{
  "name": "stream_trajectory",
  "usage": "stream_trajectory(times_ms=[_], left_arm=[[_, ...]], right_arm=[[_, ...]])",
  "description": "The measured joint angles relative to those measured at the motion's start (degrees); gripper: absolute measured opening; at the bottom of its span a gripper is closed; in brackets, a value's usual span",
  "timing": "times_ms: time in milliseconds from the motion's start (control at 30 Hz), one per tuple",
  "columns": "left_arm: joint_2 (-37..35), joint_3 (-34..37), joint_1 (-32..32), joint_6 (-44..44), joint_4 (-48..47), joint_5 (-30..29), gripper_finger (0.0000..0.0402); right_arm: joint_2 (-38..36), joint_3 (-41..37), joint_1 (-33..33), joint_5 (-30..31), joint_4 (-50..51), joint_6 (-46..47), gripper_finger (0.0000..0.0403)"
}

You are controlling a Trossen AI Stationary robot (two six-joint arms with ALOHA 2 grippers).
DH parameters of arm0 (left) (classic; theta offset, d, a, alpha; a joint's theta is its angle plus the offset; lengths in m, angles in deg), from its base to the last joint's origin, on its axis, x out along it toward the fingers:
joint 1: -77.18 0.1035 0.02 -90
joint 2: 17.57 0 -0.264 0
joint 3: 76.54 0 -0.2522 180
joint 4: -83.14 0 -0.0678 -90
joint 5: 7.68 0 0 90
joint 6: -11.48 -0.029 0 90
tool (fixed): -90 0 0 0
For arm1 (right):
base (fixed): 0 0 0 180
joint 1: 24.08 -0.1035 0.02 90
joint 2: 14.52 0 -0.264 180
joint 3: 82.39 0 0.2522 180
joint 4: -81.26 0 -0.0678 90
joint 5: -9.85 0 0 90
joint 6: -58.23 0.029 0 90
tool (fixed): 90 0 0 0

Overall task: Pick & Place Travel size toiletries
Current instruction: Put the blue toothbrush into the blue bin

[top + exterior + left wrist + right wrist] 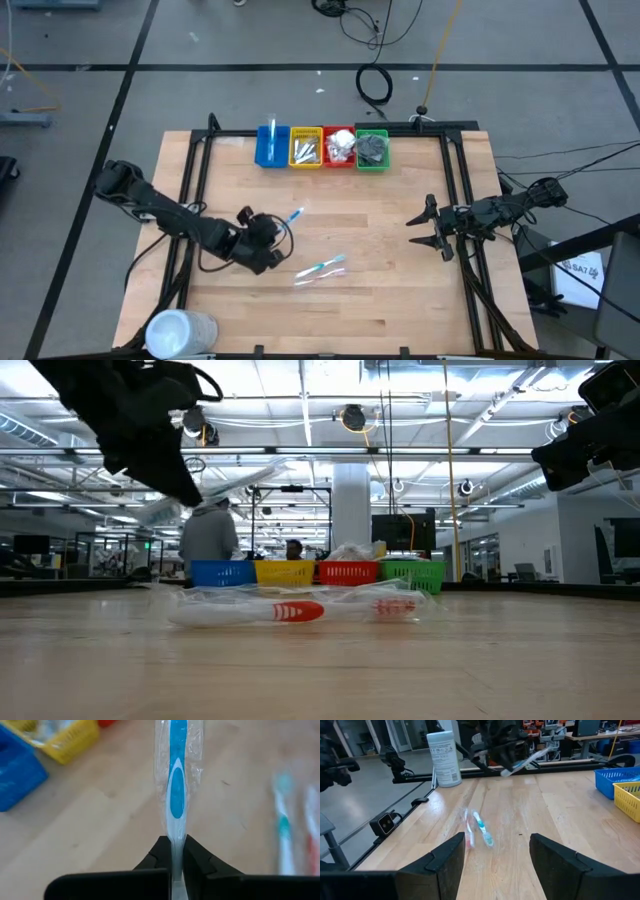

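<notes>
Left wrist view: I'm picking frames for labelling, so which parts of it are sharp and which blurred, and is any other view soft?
Left wrist view: the held blue toothbrush is sharp between the left gripper fingers; the two toothbrushes beside it are blurred. Right wrist view: those two look smeared. Low view: ceiling lights glare.

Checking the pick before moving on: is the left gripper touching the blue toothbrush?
Touching. The left wrist view shows the left gripper shut on the wrapped blue toothbrush handle.
</notes>
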Motion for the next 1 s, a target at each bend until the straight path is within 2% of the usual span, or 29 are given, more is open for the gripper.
stream_trajectory(times_ms=[67,167,300,500,700,767,833,1000], left_arm=[[0.0,0.0,1.5,0.8,-0.2,-1.6,0.0011],[0.0,0.0,4.6,-0.3,0.0,-1.0,0.0006],[0.0,2.8,9.8,-7.5,6.8,1.7,0.0008],[0.0,13.4,20.5,-20.1,32.3,14.5,0.0006],[-0.6,25.0,31.0,-29.3,65.2,22.7,0.0006],[-2.5,27.8,34.6,-31.7,73.3,23.8,0.0005],[-3.3,29.2,39.0,-32.0,77.7,23.8,0.0005],[-5.5,29.5,49.9,-27.8,77.8,24.5,0.0006]], right_arm=[[0.0,0.0,0.0,0.0,0.0,0.0,0.0210],[0.0,0.0,0.0,0.0,0.0,0.0,0.0210],[0.0,0.0,0.0,0.0,0.0,0.0,0.0210],[0.0,0.0,0.0,0.0,0.0,0.0,0.0210],[0.0,0.0,0.0,0.0,0.0,0.0,0.0210],[0.0,0.0,0.0,0.0,0.0,0.0,0.0210],[0.0,0.0,0.0,0.0,0.0,0.0,0.0210],[0.0,0.0,0.0,0.1,0.0,0.0,0.0210]])
